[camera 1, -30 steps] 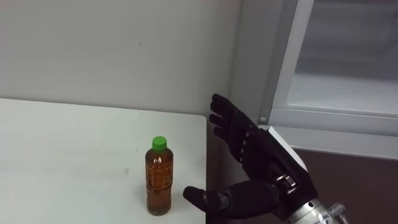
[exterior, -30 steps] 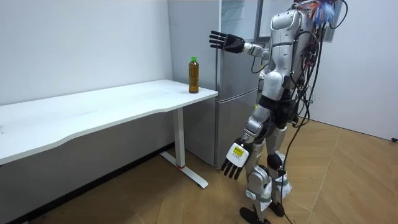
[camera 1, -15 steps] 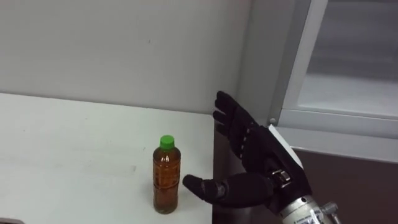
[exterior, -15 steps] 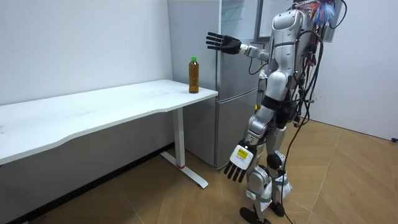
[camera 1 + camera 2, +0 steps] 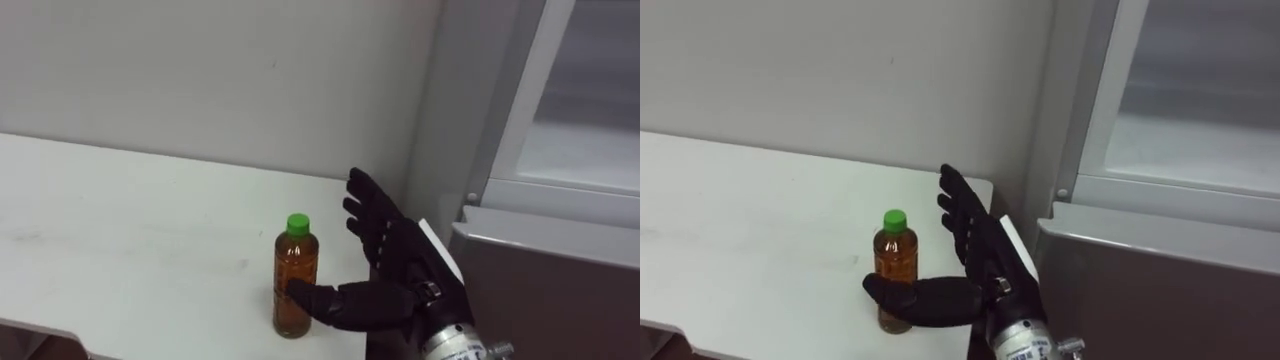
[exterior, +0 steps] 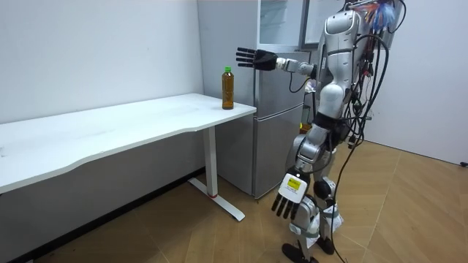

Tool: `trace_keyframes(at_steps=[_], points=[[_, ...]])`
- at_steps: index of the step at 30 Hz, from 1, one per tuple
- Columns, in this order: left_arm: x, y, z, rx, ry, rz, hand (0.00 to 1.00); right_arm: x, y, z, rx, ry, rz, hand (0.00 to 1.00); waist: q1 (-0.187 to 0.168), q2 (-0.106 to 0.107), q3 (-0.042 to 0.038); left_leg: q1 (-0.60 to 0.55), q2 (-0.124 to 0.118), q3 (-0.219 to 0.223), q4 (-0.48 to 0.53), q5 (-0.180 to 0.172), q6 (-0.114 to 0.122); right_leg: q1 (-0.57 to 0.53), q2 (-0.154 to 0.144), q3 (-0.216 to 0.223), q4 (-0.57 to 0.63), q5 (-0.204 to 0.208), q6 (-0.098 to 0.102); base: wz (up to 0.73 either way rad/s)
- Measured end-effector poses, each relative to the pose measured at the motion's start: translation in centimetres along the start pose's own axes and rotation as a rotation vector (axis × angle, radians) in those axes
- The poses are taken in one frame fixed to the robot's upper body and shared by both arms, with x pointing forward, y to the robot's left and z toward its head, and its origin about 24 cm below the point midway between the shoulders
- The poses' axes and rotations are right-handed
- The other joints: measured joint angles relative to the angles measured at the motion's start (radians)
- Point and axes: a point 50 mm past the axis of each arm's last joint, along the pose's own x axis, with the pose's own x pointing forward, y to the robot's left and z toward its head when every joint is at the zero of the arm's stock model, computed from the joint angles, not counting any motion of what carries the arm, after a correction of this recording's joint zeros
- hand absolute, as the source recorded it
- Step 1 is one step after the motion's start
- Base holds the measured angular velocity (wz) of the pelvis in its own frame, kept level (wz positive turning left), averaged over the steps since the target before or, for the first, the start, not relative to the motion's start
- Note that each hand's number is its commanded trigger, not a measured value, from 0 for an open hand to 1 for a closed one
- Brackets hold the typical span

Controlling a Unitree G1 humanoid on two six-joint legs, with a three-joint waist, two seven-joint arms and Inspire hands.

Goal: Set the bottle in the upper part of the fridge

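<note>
L. hand (image 6: 288, 196): hung by thigh, fingers straight.
R. hand (image 5: 398, 272): fingers (image 5: 365, 205) spread, nothing gripped; thumb set before bottle (image 5: 297, 262), contact unclear.
Bottle: on desk (image 5: 120, 230) near its 3 o'clock edge, fridge (image 5: 545, 255) beyond; upright, long axis vertical, cap to 12.
Risk: toppled by thumb nudge, rolled off edge.

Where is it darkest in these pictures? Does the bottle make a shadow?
Room view: darkest under the table, where its top shades the wall. Left eye view: the table is bright white, and the bottle throws no strong shadow on it.
</note>
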Motion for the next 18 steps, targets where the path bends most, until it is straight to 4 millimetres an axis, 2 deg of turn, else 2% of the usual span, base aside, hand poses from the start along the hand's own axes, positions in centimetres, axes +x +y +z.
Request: trace_keyframes(at_steps=[4, 9, 18], points=[[-0.1, -0.6, -0.3, 0.003, 0.026, -0.014, 0.00, 0.0, -0.4, -1.1, -0.007, 0.044, -0.045, 0.00, 0.019, 0.001, 0.0006, -0.016, -0.001, -0.010, 0.009, 0.001, 0.001, -0.007, -0.001, -0.008, -0.001, 0.000, 0.000, 0.09], [0.0, -0.7, 0.0, 0.004, 0.020, -0.017, 0.00, -0.2, 0.1, -2.9, -0.015, 0.124, -0.055, 0.00, 0.022, 0.001, 0.0004, -0.031, -0.002, -0.021, 0.018, 0.001, 0.000, -0.013, -0.001, -0.018, 0.000, 0.000, 0.000, 0.07], [-0.1, -1.0, -0.3, 0.061, 0.023, -0.030, 0.00, 1.3, 0.5, -3.4, -0.051, 0.142, -0.062, 0.00, 0.030, -0.006, 0.0013, -0.045, -0.009, -0.032, 0.017, 0.006, 0.003, -0.024, -0.007, -0.035, 0.000, 0.000, 0.000, 0.04]])
